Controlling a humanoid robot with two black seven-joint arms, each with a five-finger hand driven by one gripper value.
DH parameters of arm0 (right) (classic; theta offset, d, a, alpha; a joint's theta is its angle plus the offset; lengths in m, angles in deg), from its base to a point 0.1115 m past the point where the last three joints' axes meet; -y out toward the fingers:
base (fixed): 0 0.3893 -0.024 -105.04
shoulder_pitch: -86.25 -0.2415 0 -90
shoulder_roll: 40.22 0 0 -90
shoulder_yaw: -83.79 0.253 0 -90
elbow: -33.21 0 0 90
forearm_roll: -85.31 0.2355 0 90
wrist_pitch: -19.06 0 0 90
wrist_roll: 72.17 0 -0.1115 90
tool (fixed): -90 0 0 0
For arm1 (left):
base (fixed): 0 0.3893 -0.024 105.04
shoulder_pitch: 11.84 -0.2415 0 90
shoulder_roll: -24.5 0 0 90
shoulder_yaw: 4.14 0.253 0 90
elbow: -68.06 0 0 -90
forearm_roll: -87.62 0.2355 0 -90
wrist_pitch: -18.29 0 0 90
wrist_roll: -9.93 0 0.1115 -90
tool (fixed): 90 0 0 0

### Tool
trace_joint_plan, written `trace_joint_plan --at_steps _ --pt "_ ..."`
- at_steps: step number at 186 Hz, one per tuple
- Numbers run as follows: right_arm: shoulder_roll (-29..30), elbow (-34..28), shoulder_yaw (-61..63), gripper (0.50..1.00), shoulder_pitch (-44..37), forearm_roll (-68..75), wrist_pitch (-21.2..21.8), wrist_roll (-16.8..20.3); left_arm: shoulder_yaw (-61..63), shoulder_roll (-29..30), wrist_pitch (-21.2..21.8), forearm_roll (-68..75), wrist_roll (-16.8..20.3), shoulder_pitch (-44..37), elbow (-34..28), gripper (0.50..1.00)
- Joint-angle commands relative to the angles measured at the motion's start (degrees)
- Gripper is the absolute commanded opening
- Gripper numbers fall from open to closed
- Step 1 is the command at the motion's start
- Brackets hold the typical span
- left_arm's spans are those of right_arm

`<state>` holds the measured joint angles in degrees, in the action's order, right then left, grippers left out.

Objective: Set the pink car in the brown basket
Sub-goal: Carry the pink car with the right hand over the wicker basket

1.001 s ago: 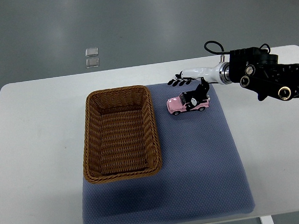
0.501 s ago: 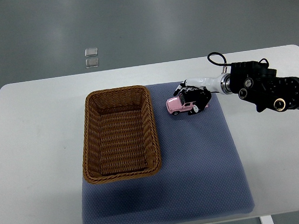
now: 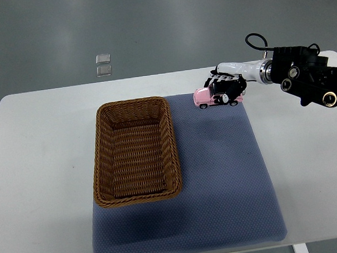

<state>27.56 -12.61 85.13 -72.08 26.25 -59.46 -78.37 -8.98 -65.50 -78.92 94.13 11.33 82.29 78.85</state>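
Your right robot hand (image 3: 228, 87) is reaching in from the counter's right edge with its dark fingers (image 3: 233, 86) curling over the roof and rear of the pink car (image 3: 215, 96), pinching it so the nose is pointing left. The car is hanging at the far edge of the blue mat (image 3: 218, 181), near its far right corner, well apart from the brown basket (image 3: 135, 150) sitting on the mat's left side. You are probably handling a light, stiff little toy with a smooth shell that could slip; gripping across the body rather than the wheels looks safest. The left robot hand is not showing.
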Motion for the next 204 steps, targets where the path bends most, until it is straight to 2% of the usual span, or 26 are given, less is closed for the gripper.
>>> trace_joint_plan --at_steps 1,21,48,65,86,127,158,204 --pt "-1.77 -2.16 0.07 0.500 -3.04 0.26 1.09 0.05 0.00 0.00 0.00 0.00 0.00 0.00 -0.07 1.000" --pt "-2.74 -5.59 0.07 0.500 -5.76 0.79 2.15 0.14 -0.08 0.00 0.00 0.00 0.00 0.00 -0.15 1.000" --pt "-0.80 -7.88 -0.02 0.500 -8.84 5.71 3.56 0.32 0.00 0.00 0.00 0.00 0.00 0.00 -0.07 1.000" --pt "3.68 -7.88 -0.11 0.500 -9.37 11.86 5.05 0.67 0.00 0.00 0.00 0.00 0.00 0.00 -0.07 1.000" --pt "9.92 -6.83 -0.63 0.500 -9.81 13.98 4.52 0.67 0.00 0.00 0.00 0.00 0.00 0.00 0.02 1.000" --pt "22.22 1.17 -2.92 0.500 -9.46 13.36 3.91 0.67 0.00 0.00 0.00 0.00 0.00 0.00 0.02 1.000" --pt "22.23 3.98 -5.20 0.500 -8.32 13.27 1.71 0.58 0.00 0.00 0.00 0.00 0.00 0.00 0.02 1.000" --pt "22.23 5.22 -6.26 0.500 -4.71 11.87 1.45 0.49 0.18 0.00 0.00 0.00 0.00 0.00 0.02 1.000"
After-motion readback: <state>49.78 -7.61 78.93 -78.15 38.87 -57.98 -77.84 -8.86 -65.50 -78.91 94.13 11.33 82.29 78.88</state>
